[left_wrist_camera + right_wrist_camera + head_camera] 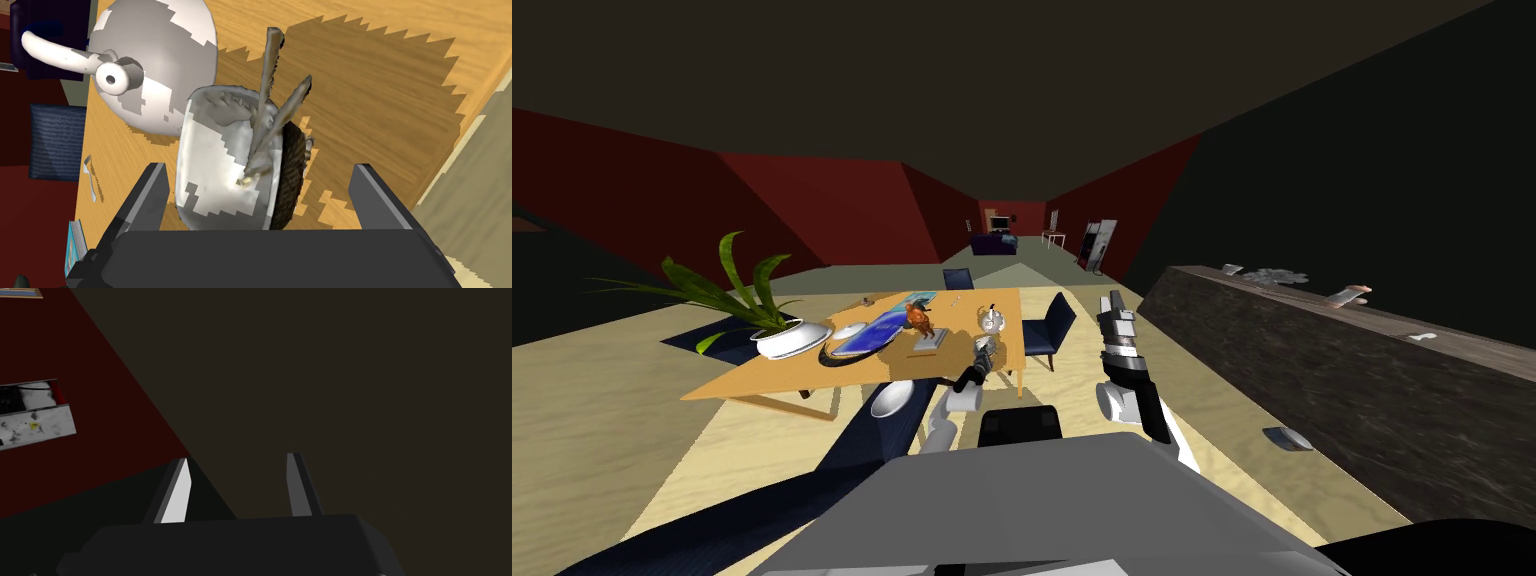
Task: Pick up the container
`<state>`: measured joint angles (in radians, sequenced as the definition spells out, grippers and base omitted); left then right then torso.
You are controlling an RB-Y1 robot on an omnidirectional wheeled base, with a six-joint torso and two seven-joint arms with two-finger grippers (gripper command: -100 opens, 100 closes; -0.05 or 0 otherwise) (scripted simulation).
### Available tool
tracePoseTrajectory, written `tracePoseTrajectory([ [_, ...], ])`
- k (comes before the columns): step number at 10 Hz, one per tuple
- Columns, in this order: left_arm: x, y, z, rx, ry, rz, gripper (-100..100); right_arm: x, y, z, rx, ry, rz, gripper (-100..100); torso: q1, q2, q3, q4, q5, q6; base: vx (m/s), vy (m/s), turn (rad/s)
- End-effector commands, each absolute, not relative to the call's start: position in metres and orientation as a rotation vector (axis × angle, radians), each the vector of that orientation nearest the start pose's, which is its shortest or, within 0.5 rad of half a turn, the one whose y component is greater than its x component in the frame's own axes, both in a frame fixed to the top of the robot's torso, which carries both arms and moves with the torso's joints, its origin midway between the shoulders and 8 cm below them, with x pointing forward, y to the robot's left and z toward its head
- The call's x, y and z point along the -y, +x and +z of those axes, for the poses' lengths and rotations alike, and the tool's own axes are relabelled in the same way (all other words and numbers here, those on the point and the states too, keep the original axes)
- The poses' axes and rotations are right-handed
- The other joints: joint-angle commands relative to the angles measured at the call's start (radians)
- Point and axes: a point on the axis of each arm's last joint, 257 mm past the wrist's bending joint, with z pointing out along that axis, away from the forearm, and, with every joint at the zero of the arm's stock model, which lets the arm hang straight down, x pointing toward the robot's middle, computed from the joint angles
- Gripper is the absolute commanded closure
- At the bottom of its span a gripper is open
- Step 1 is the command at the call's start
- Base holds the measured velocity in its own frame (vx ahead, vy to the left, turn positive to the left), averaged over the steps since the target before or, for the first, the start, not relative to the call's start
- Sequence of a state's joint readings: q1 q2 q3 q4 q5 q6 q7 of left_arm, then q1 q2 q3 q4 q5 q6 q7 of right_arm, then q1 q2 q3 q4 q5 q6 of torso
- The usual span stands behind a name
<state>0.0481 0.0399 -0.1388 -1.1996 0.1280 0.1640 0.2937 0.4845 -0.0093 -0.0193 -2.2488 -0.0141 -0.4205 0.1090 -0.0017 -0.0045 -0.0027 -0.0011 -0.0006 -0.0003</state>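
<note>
Your left gripper [260, 170], centre of the head view, has its fingers [150, 195] released astride the grey container [220, 165] on the desk [380, 100]. Your right gripper [240, 460] fingers are spread, empty.

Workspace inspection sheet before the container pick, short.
Surface: wooden table.
Job's things: white-grey container with utensils, on the table.
Clutter: kettle behind the container, dark disc beside it, fork, plant, bowl.
Pincers: left pincer open, straddling the container; right pincer open, holding nothing.
Cables: nothing seen.
Surroundings: chairs, long counter, red walls.
</note>
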Motion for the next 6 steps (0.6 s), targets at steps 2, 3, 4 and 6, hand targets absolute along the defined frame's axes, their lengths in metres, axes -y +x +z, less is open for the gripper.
tracePoseTrajectory([
  [2,-0.176,0.45,-0.472,-1.466,-1.921,-1.123,0,0.289,0.363,0.0,-0.705,0.691,1.175,0,0.001,0.002,0.001,0.0,0.0,0.0,0.015,-0.001,-0.002],
  [3,-0.175,0.448,-0.478,-1.462,-1.922,-1.123,-100,0.289,0.363,0.0,-0.705,0.691,1.175,0,0.001,0.004,0.002,0.001,0.0,0.0,0.048,0.011,-0.021],
  [4,-0.175,0.447,-0.48,-1.46,-1.923,-1.122,-100,0.289,0.363,0.0,-0.705,0.691,1.175,0,0.001,0.002,0.001,0.001,0.0,0.0,0.082,0.009,-0.026],
  [6,-0.175,0.447,-0.482,-1.46,-1.925,-1.121,-100,0.289,0.362,0.0,-0.705,0.691,1.174,0,0.002,-0.001,0.0,0.0,0.0,0.0,0.068,0.012,-0.011],
])
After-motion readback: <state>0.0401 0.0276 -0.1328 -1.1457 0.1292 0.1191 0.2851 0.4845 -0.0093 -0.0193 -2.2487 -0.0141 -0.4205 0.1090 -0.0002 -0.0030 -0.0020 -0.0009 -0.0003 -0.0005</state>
